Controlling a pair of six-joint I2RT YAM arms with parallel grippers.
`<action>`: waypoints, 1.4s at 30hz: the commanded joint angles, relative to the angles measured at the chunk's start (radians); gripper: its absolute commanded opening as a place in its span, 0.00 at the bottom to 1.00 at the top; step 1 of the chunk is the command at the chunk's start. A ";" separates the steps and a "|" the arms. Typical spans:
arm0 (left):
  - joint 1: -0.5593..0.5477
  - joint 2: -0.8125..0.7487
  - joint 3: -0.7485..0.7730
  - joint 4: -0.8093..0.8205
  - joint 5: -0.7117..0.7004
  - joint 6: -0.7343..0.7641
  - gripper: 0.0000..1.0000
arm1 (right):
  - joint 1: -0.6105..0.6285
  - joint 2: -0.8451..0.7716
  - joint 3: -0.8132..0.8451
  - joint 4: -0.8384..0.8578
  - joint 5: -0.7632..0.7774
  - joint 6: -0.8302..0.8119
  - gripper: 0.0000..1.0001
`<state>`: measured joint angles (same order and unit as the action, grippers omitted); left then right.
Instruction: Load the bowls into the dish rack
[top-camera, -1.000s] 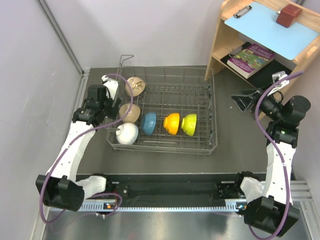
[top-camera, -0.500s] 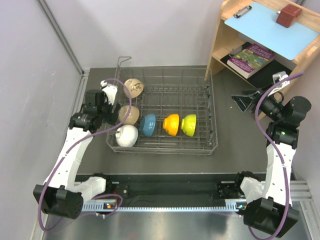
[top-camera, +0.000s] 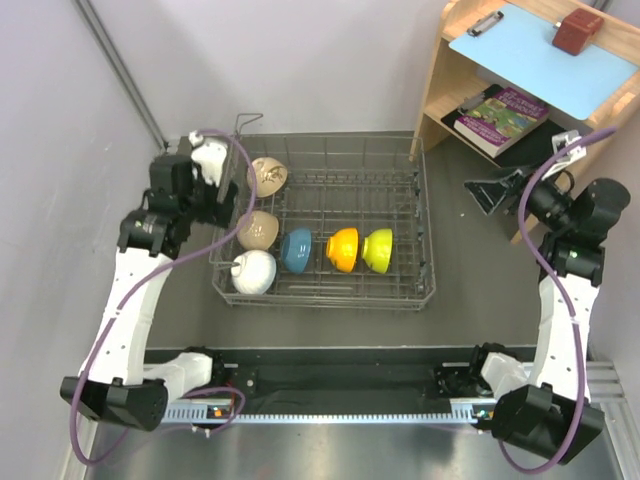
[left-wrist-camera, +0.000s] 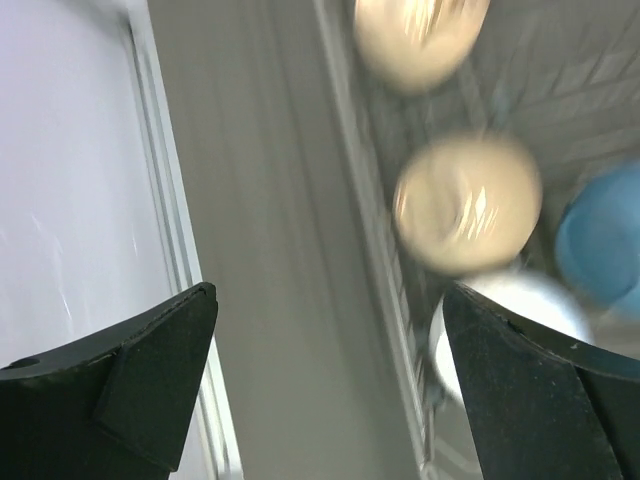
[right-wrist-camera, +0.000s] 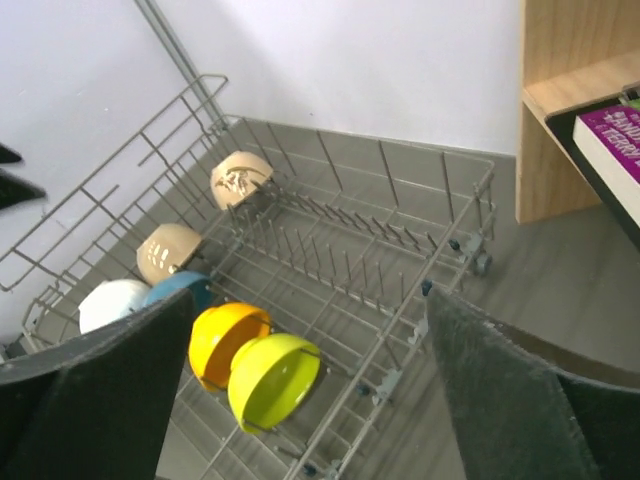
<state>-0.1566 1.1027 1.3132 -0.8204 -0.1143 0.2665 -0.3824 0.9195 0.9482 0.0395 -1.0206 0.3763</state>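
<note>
While the six bowls stand inside the dish rack, the two beige bowls and the white bowl lie nearest my left gripper. It hangs just outside the rack's left wall, fingers spread wide, holding nothing. My right gripper, also wide and empty, hovers well right of the rack, near the wooden shelf.

dish rack back right free, bowls crowd left
</note>
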 joint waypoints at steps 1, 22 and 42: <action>0.005 0.026 0.208 0.105 0.146 -0.003 0.99 | -0.006 0.051 0.145 -0.177 0.039 -0.112 1.00; 0.399 -0.075 0.004 0.386 0.484 -0.117 0.99 | -0.015 0.009 0.320 -0.725 0.226 -0.609 1.00; 0.727 -0.056 -0.072 0.461 0.806 -0.202 0.99 | -0.019 -0.011 0.334 -0.747 0.168 -0.652 1.00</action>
